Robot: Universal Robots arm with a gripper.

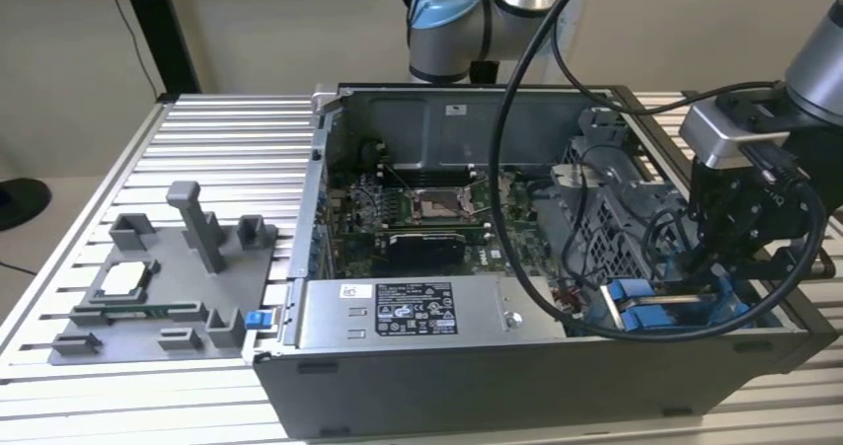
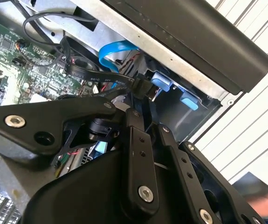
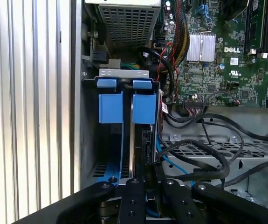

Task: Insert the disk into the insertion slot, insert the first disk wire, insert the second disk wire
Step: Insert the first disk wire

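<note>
- On the exterior view's left, the grey tray stands apart from the work. The power box sits at the case front.
- On the exterior view's right, the gripper is low over the slot. The disk looks seated on edge inside, blue tabs up.
- The fingers are drawn together, and we read them as pinching a black connector.
- We judge a disk wire to be in hand: hold the connector square to the port, press straight, and keep the loose cables clear.

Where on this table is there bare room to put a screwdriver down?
Bare ribbed table lies behind the grey fixture, on the exterior view's left of the computer case. Around the insertion slot, black cables crowd it.
</note>
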